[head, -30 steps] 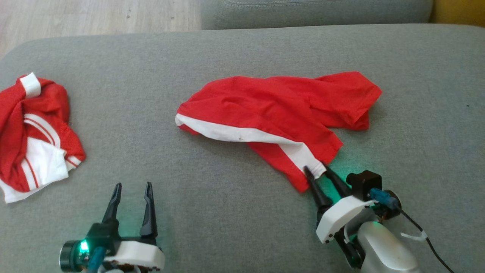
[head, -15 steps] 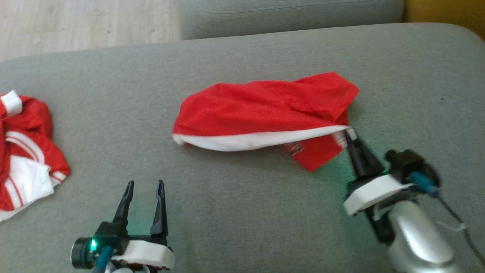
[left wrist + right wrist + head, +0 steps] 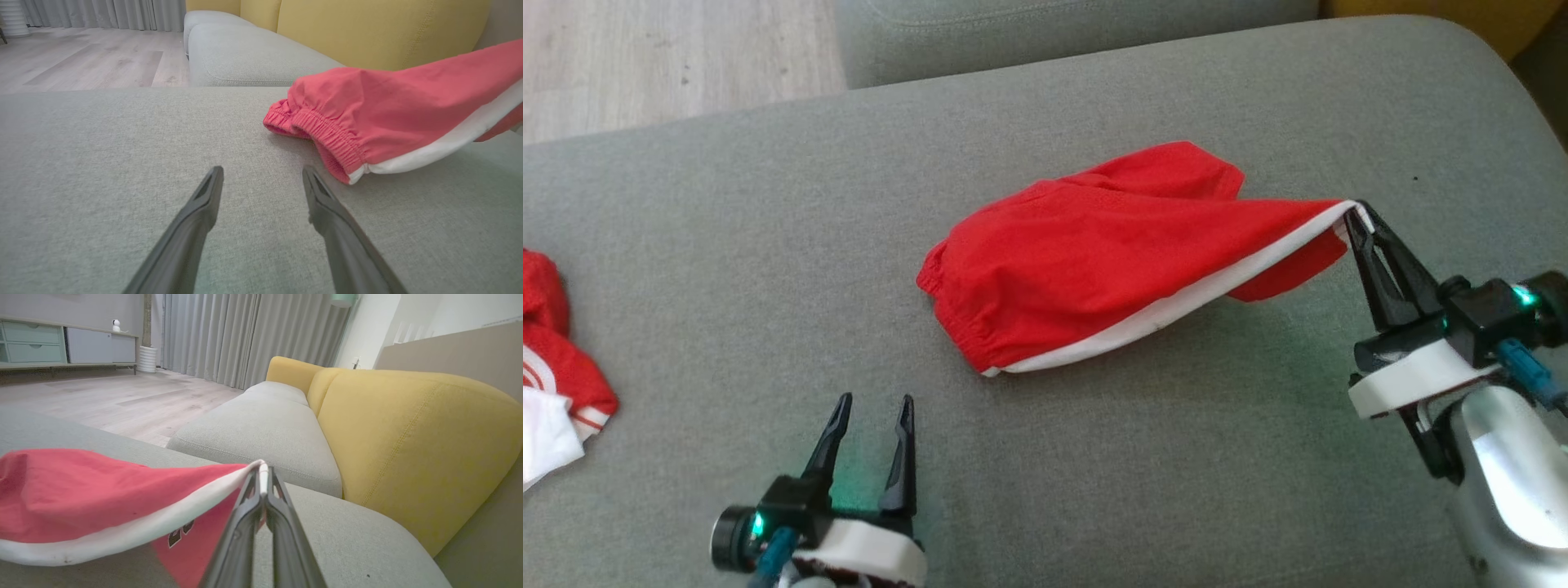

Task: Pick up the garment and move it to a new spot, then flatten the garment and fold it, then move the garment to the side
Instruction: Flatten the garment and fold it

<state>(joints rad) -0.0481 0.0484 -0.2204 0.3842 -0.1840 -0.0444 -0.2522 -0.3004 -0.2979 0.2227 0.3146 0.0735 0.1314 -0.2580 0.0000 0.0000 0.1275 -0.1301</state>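
The garment (image 3: pixel 1094 261) is a pair of red shorts with a white side stripe, spread across the middle of the grey cushion (image 3: pixel 727 245). My right gripper (image 3: pixel 1357 219) is shut on the garment's white-edged corner and holds it lifted off the cushion at the right. From the right wrist, the corner (image 3: pixel 261 473) sits pinched between the shut gripper (image 3: pixel 263 477). My left gripper (image 3: pixel 874 404) stands open near the front, below the elastic waistband (image 3: pixel 327 139), which lies just right of the open gripper (image 3: pixel 261 175).
A second red and white garment (image 3: pixel 556 367) lies bunched at the cushion's left edge. Another grey cushion (image 3: pixel 261 428) and yellow backrests (image 3: pixel 408 428) stand beyond. Wooden floor (image 3: pixel 645 57) shows at the far left.
My right gripper closed on the garment's white corner and pulled it up and to the right, stretching the cloth. The head camera also shifted, sliding the scene leftward.
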